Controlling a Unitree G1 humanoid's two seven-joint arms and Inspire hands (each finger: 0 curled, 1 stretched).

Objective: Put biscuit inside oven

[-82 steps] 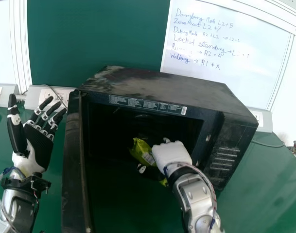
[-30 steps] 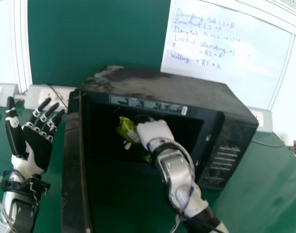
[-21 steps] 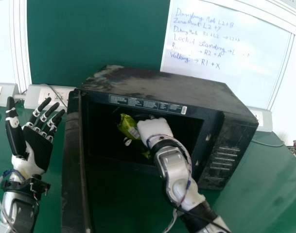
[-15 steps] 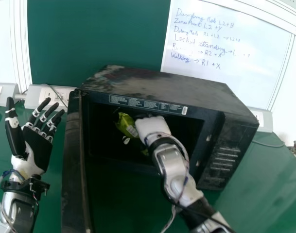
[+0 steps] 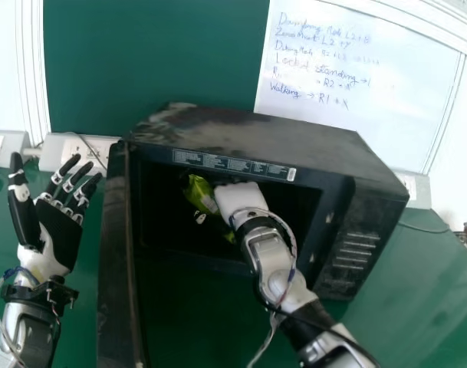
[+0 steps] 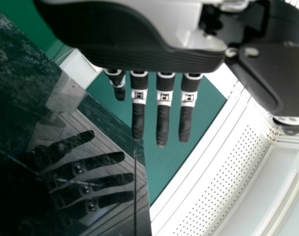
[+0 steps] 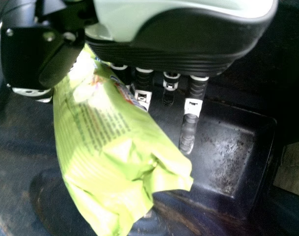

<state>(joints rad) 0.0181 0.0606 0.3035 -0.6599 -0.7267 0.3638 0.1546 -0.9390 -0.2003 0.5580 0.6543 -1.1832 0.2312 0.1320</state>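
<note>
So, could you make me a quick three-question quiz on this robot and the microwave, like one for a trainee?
1. Multiple choice: Which thing is at the robot's right hand, inside the microwave oven?
a) a white mug
b) a green biscuit packet
c) a folded towel

2. True or false: The microwave's door is closed.

3. Fill in the blank: The left hand, outside the microwave, has its fingers ______, not curled.

Key: 1. b. 2. False; the door stands open. 3. straight.
</note>
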